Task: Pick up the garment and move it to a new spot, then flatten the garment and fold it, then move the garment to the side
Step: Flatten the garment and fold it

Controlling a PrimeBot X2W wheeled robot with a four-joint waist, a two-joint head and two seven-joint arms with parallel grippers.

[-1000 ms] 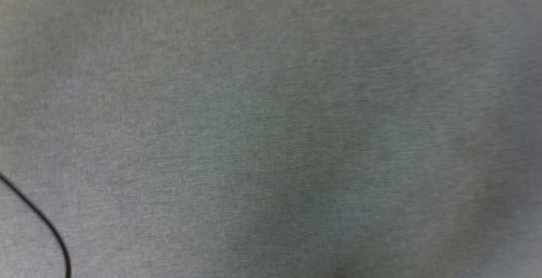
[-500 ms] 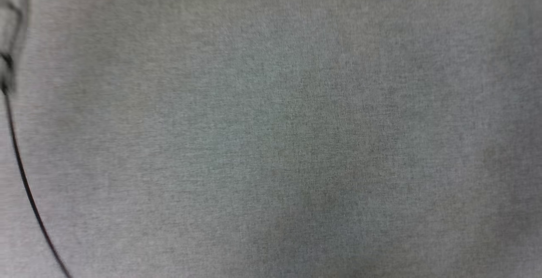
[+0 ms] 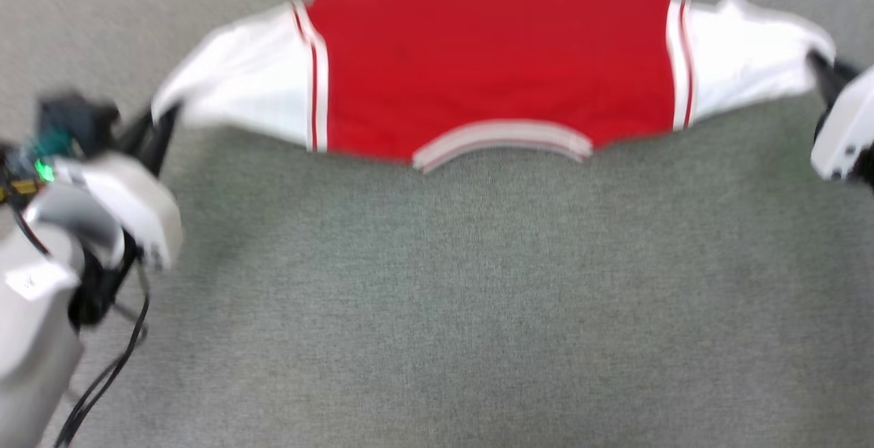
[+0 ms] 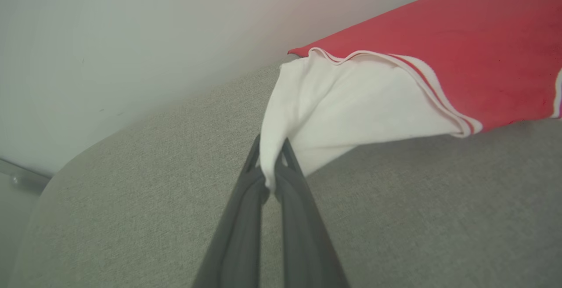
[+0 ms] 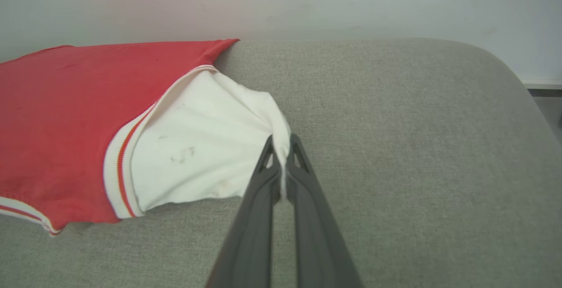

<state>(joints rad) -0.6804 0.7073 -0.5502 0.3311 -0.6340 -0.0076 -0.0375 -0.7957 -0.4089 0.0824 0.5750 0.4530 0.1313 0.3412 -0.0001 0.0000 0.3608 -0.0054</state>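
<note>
The garment [image 3: 491, 65], a red jersey with white short sleeves and striped trim, lies stretched across the far part of the grey fabric surface [image 3: 437, 298], plain side up, its striped collar toward me. No letters or number show. My left gripper [image 3: 160, 120] is shut on the tip of the left white sleeve [image 4: 333, 117], pinched between its fingers [image 4: 246, 200]. My right gripper [image 3: 819, 69] is shut on the tip of the right white sleeve [image 5: 206, 152]. Both sleeves are pulled outward and lifted slightly.
A pale wall [image 5: 281, 2] stands just behind the grey surface, whose far corners are rounded [image 5: 496, 59]. A black cable [image 3: 102, 373] hangs by my left arm at the lower left.
The head camera has swung: before it showed bare grey fabric and a cable, now the garment and both grippers are in view.
</note>
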